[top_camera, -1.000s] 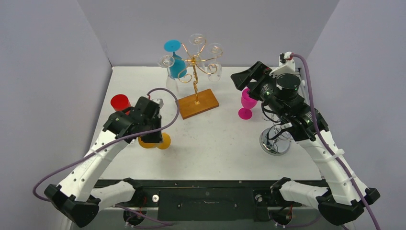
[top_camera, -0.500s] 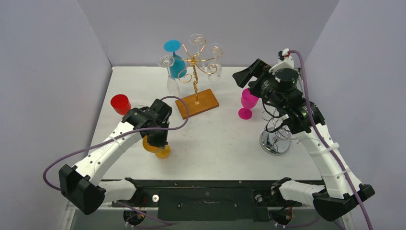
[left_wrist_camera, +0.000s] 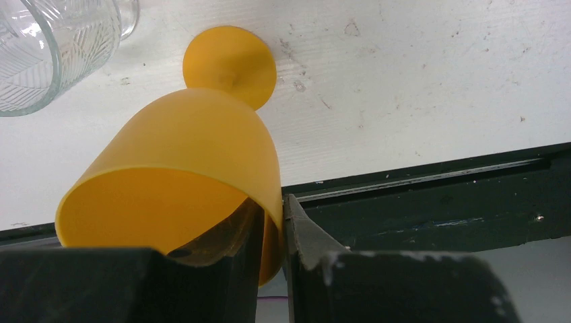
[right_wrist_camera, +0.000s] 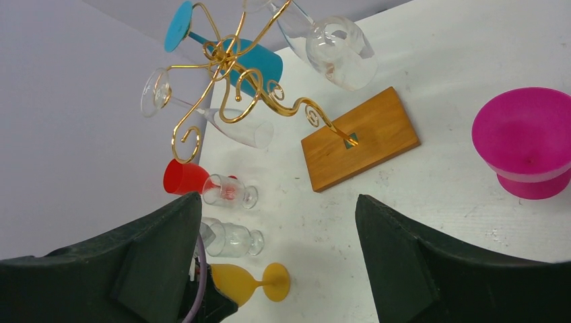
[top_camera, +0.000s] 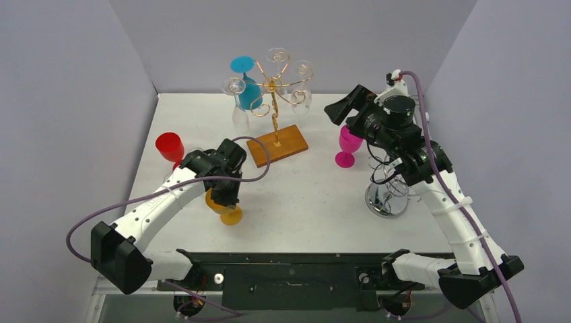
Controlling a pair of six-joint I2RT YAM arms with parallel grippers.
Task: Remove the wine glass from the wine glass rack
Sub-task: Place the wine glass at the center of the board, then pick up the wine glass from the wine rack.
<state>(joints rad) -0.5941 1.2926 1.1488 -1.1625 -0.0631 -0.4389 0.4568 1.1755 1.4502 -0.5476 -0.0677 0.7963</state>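
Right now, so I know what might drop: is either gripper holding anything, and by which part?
The left gripper straddles the orange glass at its rim, one finger inside, one outside; grip firmness unclear. The right gripper holds nothing.

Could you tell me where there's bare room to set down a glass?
The table is bare in the middle, between the wooden base, yellow glass, pink glass and chrome stand. The left edge, around the red glass, is crowded.
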